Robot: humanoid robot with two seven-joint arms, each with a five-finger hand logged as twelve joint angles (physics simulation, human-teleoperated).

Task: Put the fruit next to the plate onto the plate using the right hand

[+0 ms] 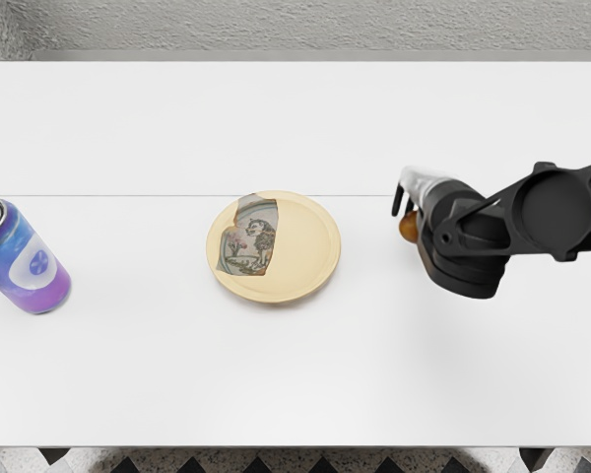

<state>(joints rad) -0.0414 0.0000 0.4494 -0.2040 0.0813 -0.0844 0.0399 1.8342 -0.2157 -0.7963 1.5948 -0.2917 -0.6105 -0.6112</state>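
Head view. Surface: white matte table [295, 374], flat and smooth, with a faint straight line crossing it level with the far rim of the plate. Behind the plate, past the table's far edge, a grey rough-textured wall [295, 25]; below the near edge, a strip of black-and-white checkered floor [276, 461]. Plate [320, 246]: round, shallow, pale tan, smooth; an irregular patch of printed illustration covers part of its left half. Nothing lies on it. Well to the left of the plate, a cylindrical drink can [20, 261], glossy blue and purple with a metallic top, stands tilted at the picture's edge. Right of the plate, apart from it, a small rounded orange-brown fruit [409, 228] is on the table, mostly hidden. Right hand [421, 197], dark with a pale glossy segment, sits directly over and against the fruit on a black jointed arm. Whether the hand has closed on the fruit cannot be told.
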